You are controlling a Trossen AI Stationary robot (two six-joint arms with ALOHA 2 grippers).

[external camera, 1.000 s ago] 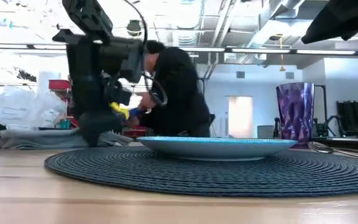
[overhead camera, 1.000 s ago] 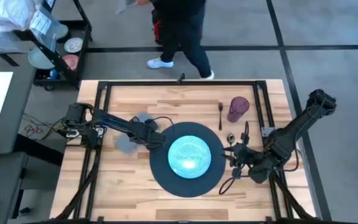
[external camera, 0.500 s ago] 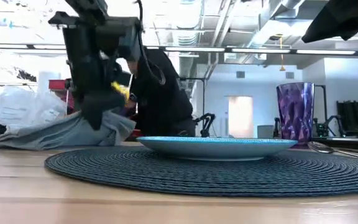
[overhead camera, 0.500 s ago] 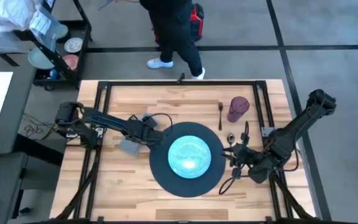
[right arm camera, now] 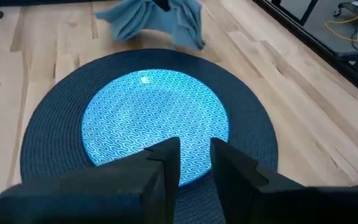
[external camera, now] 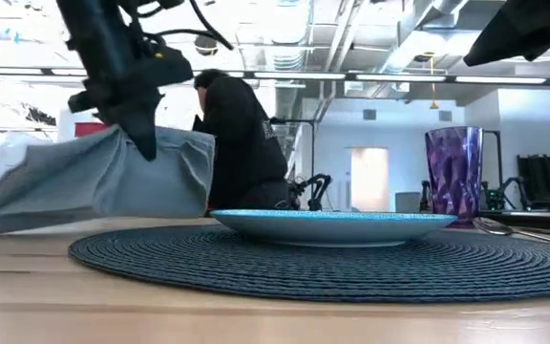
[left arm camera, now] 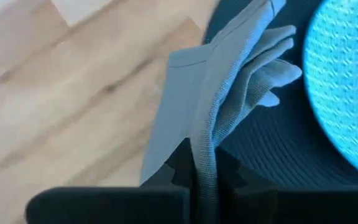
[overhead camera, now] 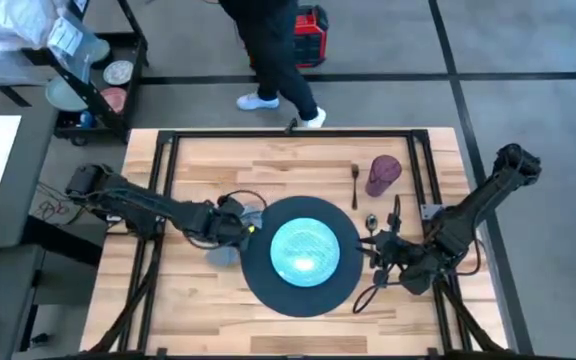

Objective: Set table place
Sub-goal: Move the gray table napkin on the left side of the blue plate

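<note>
Lifted since the earlier frame, grey cloth napkin (external camera: 103, 182) hangs pinched in the left gripper's (overhead camera: 230, 222) closed jaws beside the round dark woven mat (overhead camera: 268, 270) on the wooden counter (overhead camera: 298, 160), likely for repositioning; right gripper (right arm camera: 188, 158), slightly parted, waits near the teal plate (overhead camera: 305, 250).

The left tool (overhead camera: 236, 222) has lifted the grey napkin (external camera: 103, 182) clear of the bench (overhead camera: 208, 300); a second ago it lay flat, now it hangs pinched and bunched, its lower corner trailing by the mat's (overhead camera: 268, 285) left rim. The left arm has risen. The person (overhead camera: 273, 50) beyond the far edge has shifted.
</note>
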